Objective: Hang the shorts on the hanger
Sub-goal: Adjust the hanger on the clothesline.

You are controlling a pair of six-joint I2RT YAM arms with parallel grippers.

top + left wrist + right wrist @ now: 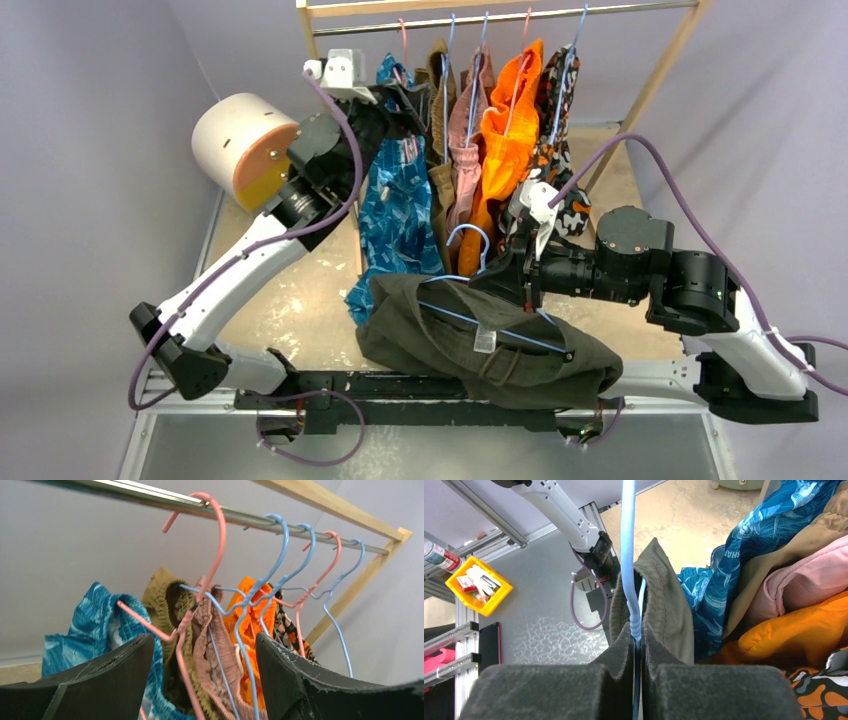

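**Already draped: shorts hang over the blue hanger, low and well short of the rail**

Starting at the right gripper: its two dark padded jaws are pressed together on the thin light-blue wire, close to the twisted neck under the hook. The dark olive fabric folds over that wire and falls on both sides, with a small white tag showing.

Measured from the metal rail at the far side, the hanger and shorts sit low and well back toward the arm bases. A row of hung garments fills the space between. The hanger's long bar lies roughly along the rail's direction, a little skewed, and its hook points from the gripper toward the rail.

The left gripper is up just under the rail, at the left end of that row, beside the blue patterned shorts. Its jaws are spread wide and hold nothing. Whether its fingers brush those garments is hard to tell.

The right arm is the nearer one and the only one holding the hanger. Any coming move would probably carry the hook up and away from the bases, toward the rail.
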